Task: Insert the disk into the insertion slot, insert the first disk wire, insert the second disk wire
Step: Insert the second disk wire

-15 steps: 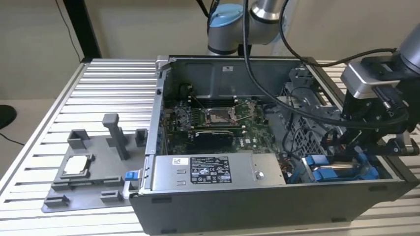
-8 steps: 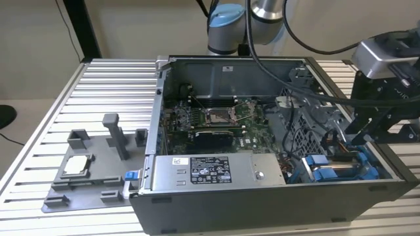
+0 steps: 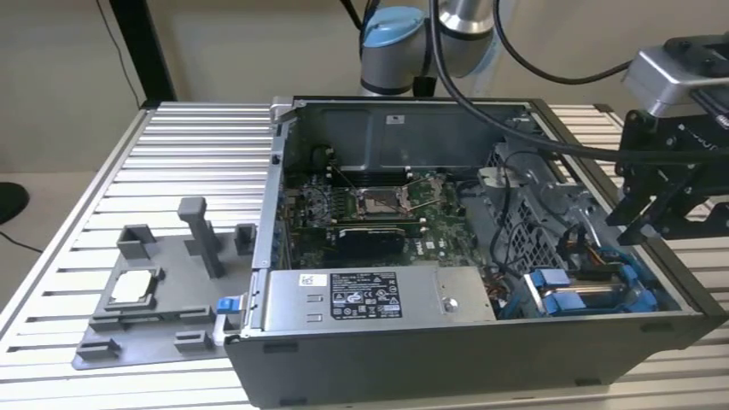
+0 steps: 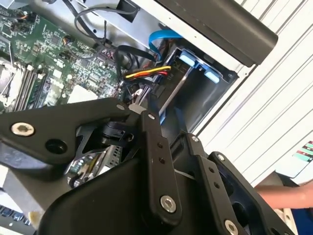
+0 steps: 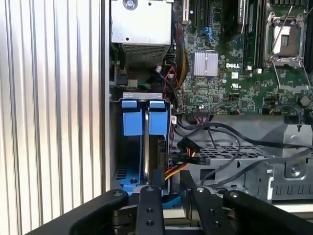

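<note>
The disk [image 3: 583, 296], silver in a blue carrier, sits inside the insertion slot [image 3: 644, 286] at the case's corner on the exterior view's right. Its two blue tabs [image 5: 145, 117] face up in the first wrist view, and the slot's blue rail [image 4: 199, 68] shows in the second wrist view. A yellow, red and black wire bundle [image 5: 182, 157] with a black plug lies beside the slot, and a blue flat wire [image 4: 161, 36] curves behind it. My black gripper [image 3: 640, 226] hangs just above the slot's wire end, with the yellow wires [image 5: 171, 172] running right under it.
The open case [image 3: 456, 342] holds a motherboard [image 3: 364, 205], a grey labelled power-supply box [image 3: 364, 295] and a perforated metal cage [image 5: 234, 161]. A grey fixture tray [image 3: 148, 299] stands on the ribbed table at the exterior view's left. A person's hand [image 4: 288, 193] rests outside the case.
</note>
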You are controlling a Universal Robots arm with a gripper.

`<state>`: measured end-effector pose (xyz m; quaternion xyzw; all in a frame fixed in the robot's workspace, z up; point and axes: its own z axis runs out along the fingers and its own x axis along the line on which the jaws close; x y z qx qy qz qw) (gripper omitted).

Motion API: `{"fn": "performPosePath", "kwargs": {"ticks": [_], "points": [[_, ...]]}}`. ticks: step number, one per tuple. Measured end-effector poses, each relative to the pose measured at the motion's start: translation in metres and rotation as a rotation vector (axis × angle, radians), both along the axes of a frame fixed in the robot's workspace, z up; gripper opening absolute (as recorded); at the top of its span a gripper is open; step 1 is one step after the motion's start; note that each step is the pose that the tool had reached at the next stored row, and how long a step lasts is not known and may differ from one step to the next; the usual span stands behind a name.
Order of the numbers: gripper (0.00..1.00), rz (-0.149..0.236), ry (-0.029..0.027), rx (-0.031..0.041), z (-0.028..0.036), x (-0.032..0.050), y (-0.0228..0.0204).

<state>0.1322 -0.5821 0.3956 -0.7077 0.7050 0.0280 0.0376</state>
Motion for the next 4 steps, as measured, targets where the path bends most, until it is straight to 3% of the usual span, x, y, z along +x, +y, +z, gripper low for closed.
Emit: {"fn": "performPosePath", "kwargs": {"ticks": [4], "points": [[1.0,0.0,0.0,-0.0049,-0.0001,0.0,0.0]]}}
